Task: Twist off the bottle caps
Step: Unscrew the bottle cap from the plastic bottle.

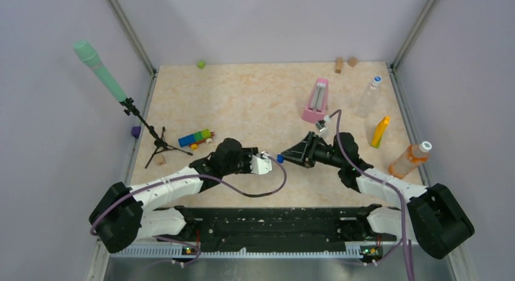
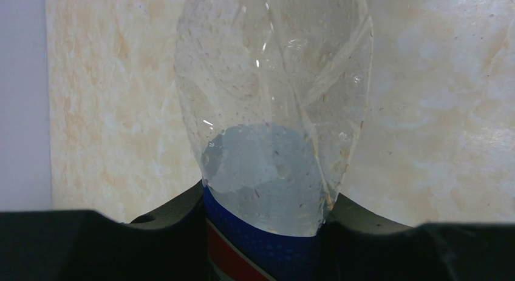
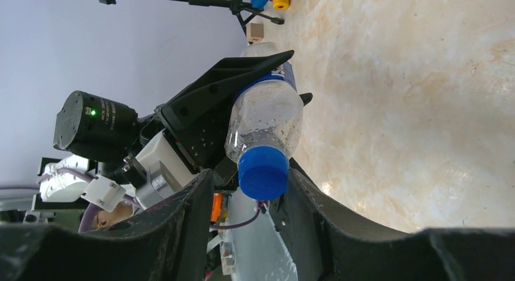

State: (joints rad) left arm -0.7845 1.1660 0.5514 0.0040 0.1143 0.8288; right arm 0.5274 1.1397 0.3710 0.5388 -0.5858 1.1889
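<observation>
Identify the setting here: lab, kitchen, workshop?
Probably a robotics lab test cell: a beige tabletop boxed in by plain walls, strewn with unrelated props: a pink metronome, toy blocks, a microphone on a stand.

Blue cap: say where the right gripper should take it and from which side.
Pinch the round side wall of the blue cap, coming end-on along the axis of the bottle: the left gripper holds it tilted, cap facing the right gripper.

Pale lavender walls (image 1: 261, 20), beige marbled tabletop (image 1: 243, 105), grey metal corner posts (image 1: 129, 32), even light
</observation>
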